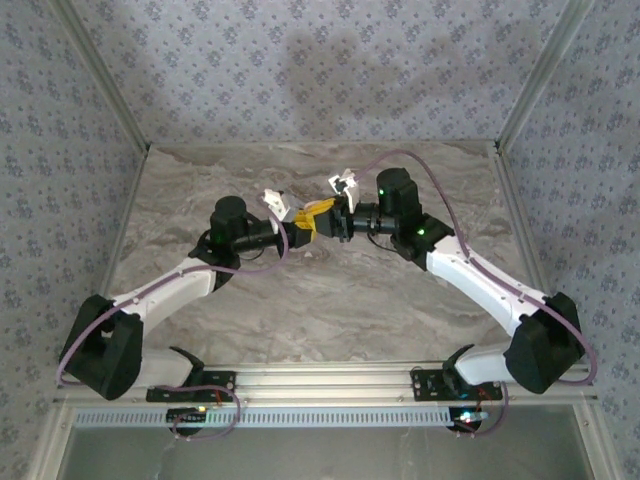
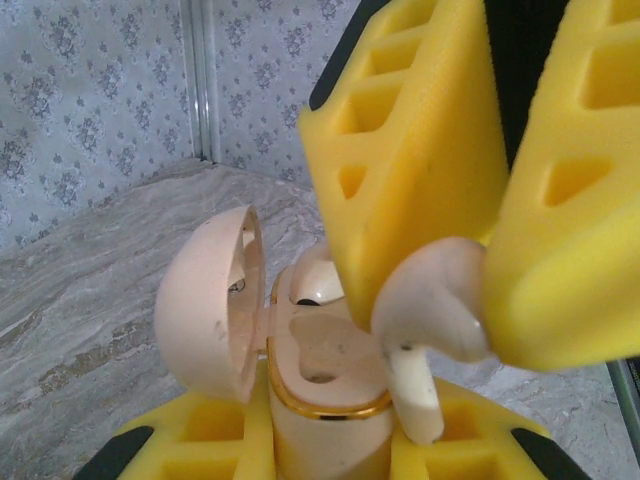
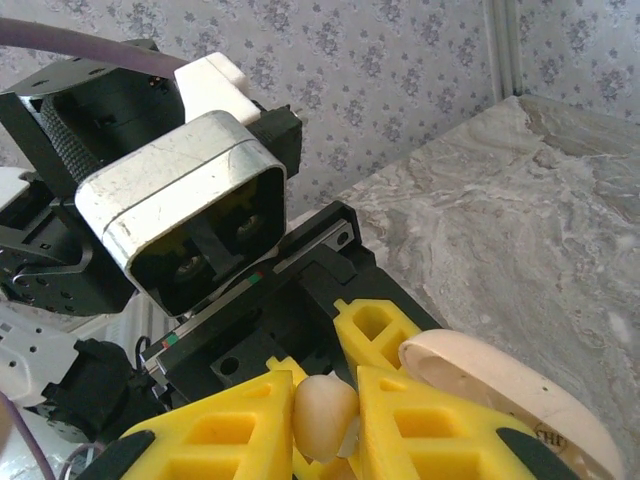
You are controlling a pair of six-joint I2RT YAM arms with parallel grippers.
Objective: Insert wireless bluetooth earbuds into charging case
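Over the middle of the grey, marble-veined tabletop [image 1: 300, 310], a little toward the far side, the two arms are meeting nose to nose. The left end effector [image 2: 330, 445] is pinching its spongy yellow foam fingers [image 2: 195, 445] tight around the base of the charging case [image 2: 320, 400], a smooth peach rounded shell with a thin gold rim. The case is standing upright with its opening facing up. Its domed lid [image 2: 205, 310] is hanging open on the hinge and is showing a hollow inside.

The right end effector [image 3: 325, 425] is coming in from the right, its honeycombed foam fingers [image 3: 420, 420] closed narrowly on an earbud [image 2: 440, 310], glossy and cream-white with a bulbous head. The earbud's stem [image 2: 415, 395] is pointing down, its long axis nearly vertical, with the tip sitting just at the case's rim beside the empty well. What looks like the other earbud [image 2: 320, 290] is lying in the well behind it.
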